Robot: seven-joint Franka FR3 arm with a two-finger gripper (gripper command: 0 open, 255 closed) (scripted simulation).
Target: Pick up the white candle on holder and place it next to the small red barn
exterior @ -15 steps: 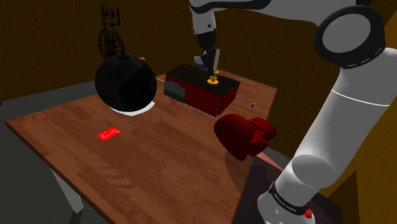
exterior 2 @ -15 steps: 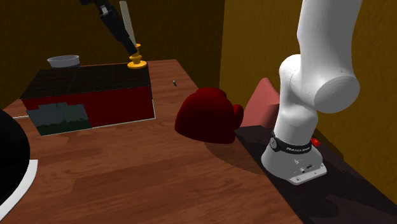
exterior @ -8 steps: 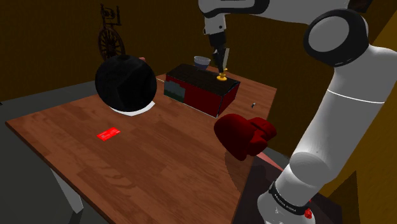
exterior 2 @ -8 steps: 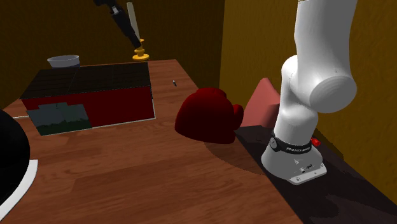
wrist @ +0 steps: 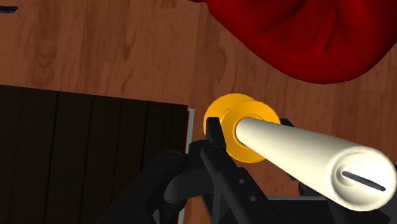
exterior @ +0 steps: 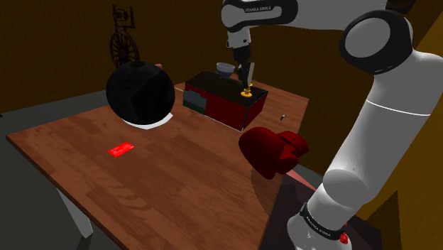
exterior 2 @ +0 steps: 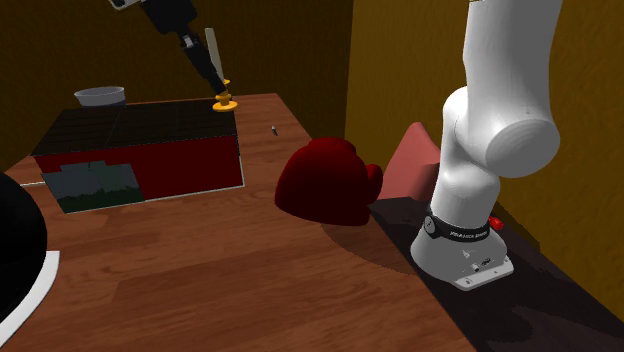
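Note:
A cream candle (wrist: pixel 305 156) on an orange holder (wrist: pixel 238 127) leans in my gripper (wrist: pixel 251 137), whose black fingers (wrist: pixel 213 137) are shut around the holder's stem. In the shoulder view the gripper (exterior: pixel 245 79) carries the candle (exterior: pixel 249 73) just off the corner of the dark-roofed red barn (exterior: pixel 223 103). In the second exterior view the holder (exterior 2: pixel 225 100) hangs at the barn's (exterior 2: pixel 140 150) far right roof corner, below the gripper (exterior 2: pixel 213 75). Seen from the wrist, the holder is past the roof (wrist: pixel 89 146) edge, over the wooden table.
A dark red boxing glove (exterior: pixel 273 150) lies near the stand. A black dome on a white base (exterior: pixel 140 92) stands beside the barn. A grey bowl (exterior: pixel 225 68) sits behind it. There is also a red card (exterior: pixel 121 149), a tiny dark item (exterior: pixel 282 117) and a pink thing (exterior 2: pixel 410 165).
The gripper already held the candle and holder above the barn roof, carried it toward the shoulder view's right, then lowered it a little at the roof's corner.

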